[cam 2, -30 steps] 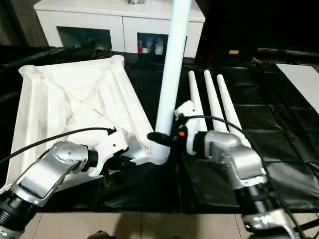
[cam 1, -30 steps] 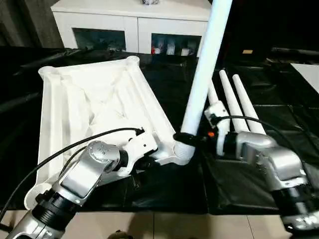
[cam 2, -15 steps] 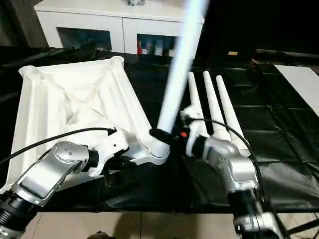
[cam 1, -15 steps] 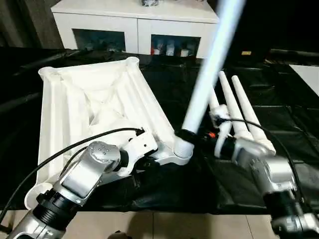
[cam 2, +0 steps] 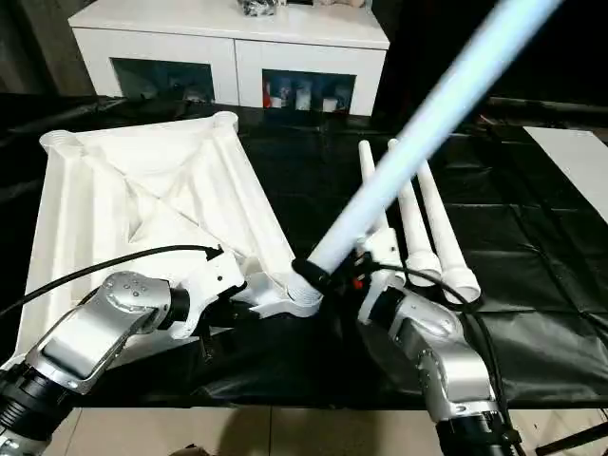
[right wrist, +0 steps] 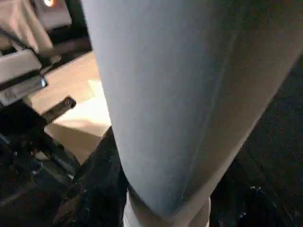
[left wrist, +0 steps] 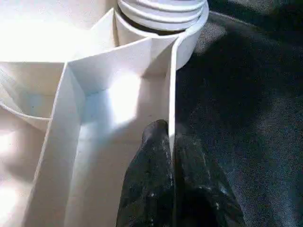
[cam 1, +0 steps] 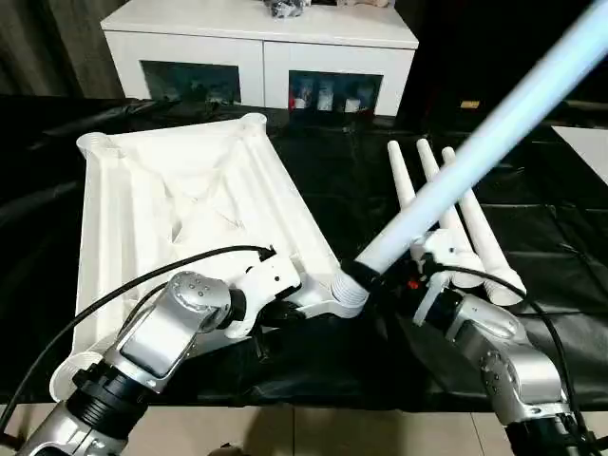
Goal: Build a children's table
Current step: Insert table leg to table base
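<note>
White ribbed tabletop (cam 1: 180, 199) lies underside up on black sheeting; one tapered leg (cam 1: 475, 157) slants from its near corner socket (cam 1: 344, 293); three legs (cam 1: 456, 223) lie beside it.

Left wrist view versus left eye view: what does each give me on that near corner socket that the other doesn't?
Left wrist view: the left gripper shut on the thin rim wall of the tabletop, just below the threaded socket.

Left eye view: the tilted leg in that socket, right gripper around its base, three spare legs lying on the black sheet.

Both: tabletop underside up.
</note>
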